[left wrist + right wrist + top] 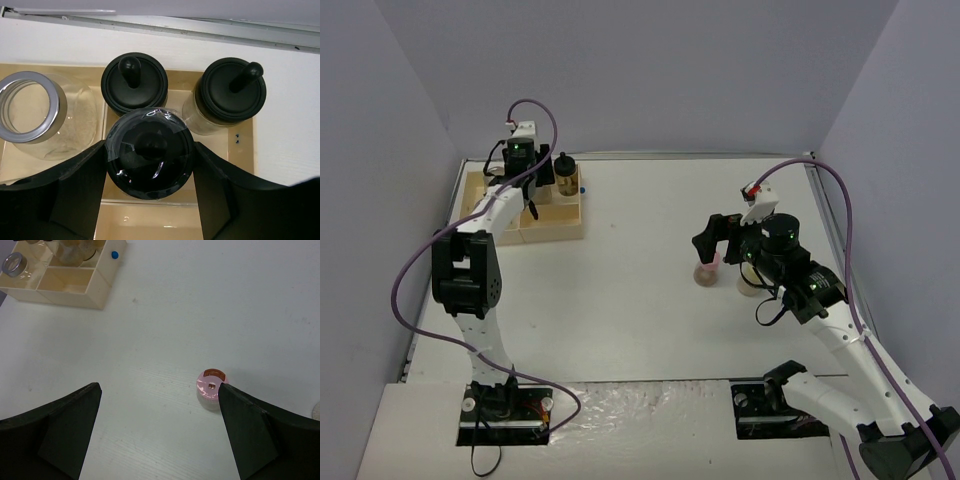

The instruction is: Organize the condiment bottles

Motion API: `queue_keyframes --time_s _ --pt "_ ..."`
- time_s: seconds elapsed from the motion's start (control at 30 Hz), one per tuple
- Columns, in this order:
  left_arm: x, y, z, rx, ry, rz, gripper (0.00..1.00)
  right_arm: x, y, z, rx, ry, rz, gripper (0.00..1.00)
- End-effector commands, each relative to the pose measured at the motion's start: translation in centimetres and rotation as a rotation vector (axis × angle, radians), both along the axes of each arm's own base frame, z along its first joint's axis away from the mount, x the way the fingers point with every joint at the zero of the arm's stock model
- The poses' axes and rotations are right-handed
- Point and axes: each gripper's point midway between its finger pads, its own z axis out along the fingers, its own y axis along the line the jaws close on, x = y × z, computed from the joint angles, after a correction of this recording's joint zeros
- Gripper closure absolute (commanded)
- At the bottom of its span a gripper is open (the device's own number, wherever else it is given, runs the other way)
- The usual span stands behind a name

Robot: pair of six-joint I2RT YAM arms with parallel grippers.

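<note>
My left gripper [523, 170] is over the light wooden tray [565, 225] at the back left. In the left wrist view its fingers [75, 190] press both sides of a black-capped jar [150, 152] above a tray compartment. Two more black-capped jars [134, 82] [232, 90] stand behind it, and a wide silver-topped jar [30, 105] to the left. My right gripper [159, 387] is open at the mid right. The pink-capped jar [212, 385] stands on the table just by its right fingertip, also in the top view [706, 270].
Another small jar [750, 283] stands on the table partly under my right arm; its cap colour is hidden. The tray [65, 280] has a blue dot on its corner. Grey walls enclose the white table [640, 300] at back and sides.
</note>
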Motion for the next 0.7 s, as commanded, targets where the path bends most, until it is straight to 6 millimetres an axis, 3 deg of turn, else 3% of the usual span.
queue_keyframes --time_s 0.0,0.27,0.57,0.67 --pt "2.6 0.1 7.7 0.012 -0.230 -0.008 1.00 1.3 0.1 3.1 0.043 -0.095 -0.021 0.00" --pt "2.1 1.0 5.3 0.028 -0.198 0.017 0.94 1.3 0.0 2.7 0.037 -0.090 -0.026 0.00" --pt "1.5 1.9 3.7 0.031 -0.166 0.045 0.73 1.2 0.0 2.2 0.039 -0.079 -0.029 0.00" --pt "1.3 2.2 3.5 0.032 -0.163 0.051 0.58 1.1 -0.1 2.2 0.041 -0.078 -0.032 0.00"
